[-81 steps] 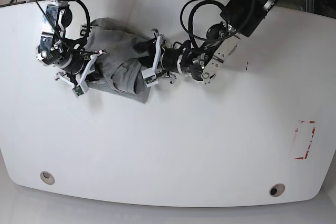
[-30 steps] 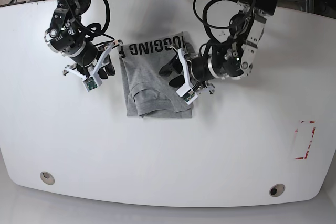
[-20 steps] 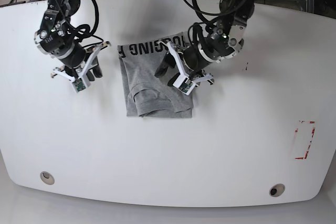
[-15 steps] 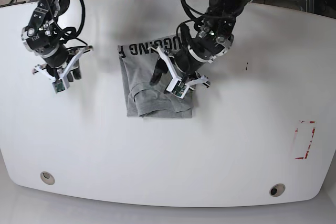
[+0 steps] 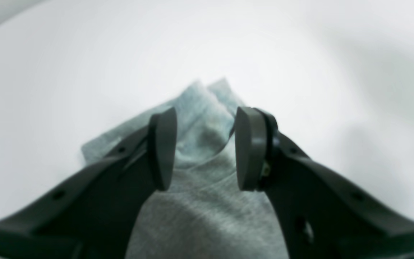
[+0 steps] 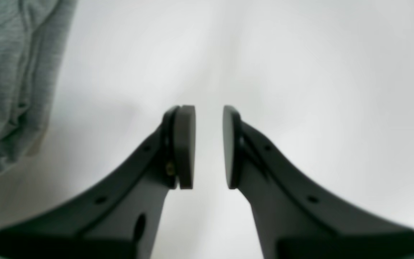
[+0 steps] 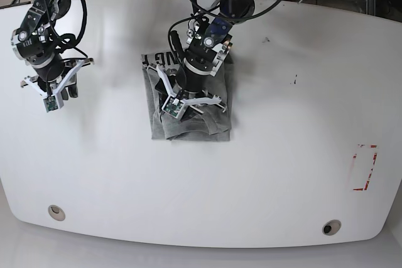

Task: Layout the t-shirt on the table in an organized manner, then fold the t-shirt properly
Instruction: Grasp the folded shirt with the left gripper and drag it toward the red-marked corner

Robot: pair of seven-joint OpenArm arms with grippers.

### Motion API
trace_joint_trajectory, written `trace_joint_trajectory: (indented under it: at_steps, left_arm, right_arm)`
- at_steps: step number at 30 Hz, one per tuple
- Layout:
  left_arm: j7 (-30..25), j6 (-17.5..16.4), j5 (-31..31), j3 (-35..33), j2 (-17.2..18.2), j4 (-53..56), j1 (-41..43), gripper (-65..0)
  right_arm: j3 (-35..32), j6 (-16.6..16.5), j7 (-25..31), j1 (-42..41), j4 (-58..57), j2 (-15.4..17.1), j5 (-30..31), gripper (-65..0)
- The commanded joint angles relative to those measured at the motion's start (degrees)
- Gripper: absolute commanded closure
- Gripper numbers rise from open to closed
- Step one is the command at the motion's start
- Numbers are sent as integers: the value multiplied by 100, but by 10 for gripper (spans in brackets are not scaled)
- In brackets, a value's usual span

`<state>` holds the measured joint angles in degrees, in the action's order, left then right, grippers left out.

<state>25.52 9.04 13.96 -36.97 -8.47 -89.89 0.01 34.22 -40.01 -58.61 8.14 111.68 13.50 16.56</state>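
Note:
The grey t-shirt lies folded into a rough rectangle on the white table, with black lettering along its top edge. My left gripper hovers over the middle of the shirt and hides part of it. In the left wrist view the left gripper is open, with grey cloth below and nothing between the fingers. My right gripper is off to the left over bare table. The right gripper shows a narrow empty gap, and the shirt's edge lies at its left.
Two round grommet holes sit near the table's front edge. A red tape rectangle marks the right side. Cables and equipment crowd the far edge behind the arms.
My left arm has swung left, from the shirt's right edge to over its middle. My right arm has drawn further left, away from the shirt. The shirt has kept its folded shape.

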Motion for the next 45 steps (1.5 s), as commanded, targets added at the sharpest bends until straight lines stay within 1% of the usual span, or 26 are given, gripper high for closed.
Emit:
trace_joint_trajectory:
  at_steps: [1, 4, 5, 8, 13, 14, 17, 19, 21, 22, 23, 25, 27, 34, 40, 43, 45]
  left_arm:
    - [-297, 59, 68, -88, -53, 474, -208, -250]
    - [-332, 59, 59, -114, -53, 1046, -401, -250]
    - [-332, 59, 59, -193, -53, 1371, -542, -250]
    - [-341, 59, 51, -351, -53, 1855, -674, -250]
    - [-341, 32, 51, -378, -53, 2030, -674, -250]
    - [-341, 24, 51, -386, 34, 2004, -665, -250]
    - [-341, -3, 51, -395, 438, 1890, -568, -250]
    - [-341, -187, 42, -378, 711, 1775, -515, -250]
    - [-341, -539, 42, -369, 1089, 1600, -489, -250]
    - [-341, -627, 42, -369, 1185, 1547, -480, -250]
    - [-341, -838, 42, -325, 1449, 1380, -436, -250]
    - [-341, -1005, 42, -202, 1739, 1230, -322, -250]
    - [-376, -1207, 42, 0, 2021, 1116, -243, -250]
    - [-965, -2280, 42, 1003, 2979, 1028, 82, -250]
    - [-1167, -2851, 42, 1741, 3489, 1063, 276, -250]
    - [-1246, -3247, 42, 2093, 3779, 1090, 355, -250]
    - [-1273, -3458, 42, 2295, 3884, 1195, 373, -250]
  right_arm:
    - [29, 1, 133, -36, 98, 53, 72, -125]
    - [29, 1, 133, -36, 89, 44, 72, -125]
    - [29, 1, 133, -36, 89, 44, 72, -125]
    - [29, 1, 133, -27, 89, 35, 81, -125]
    - [38, 1, 133, -27, 89, 26, 81, -125]
    - [38, 1, 133, -27, 89, 0, 81, -125]
    - [38, 1, 133, -27, 89, -71, 81, -125]
    - [38, 1, 133, -36, 89, -79, 81, -125]
    - [38, 1, 133, -54, 89, -79, 81, -125]
    - [38, 1, 133, -54, 89, -79, 81, -125]
    - [29, 1, 133, -45, 89, -88, 81, -125]
    - [29, 1, 133, -36, 89, -88, 81, -125]
    - [29, 1, 133, -36, 89, -88, 81, -125]
    - [11, 1, 133, -36, 89, -106, 81, -125]
    - [11, 1, 125, -27, 89, -106, 81, -125]
    - [20, 1, 125, -19, 89, -106, 81, -125]
    - [20, 1, 125, -19, 89, -106, 81, -125]
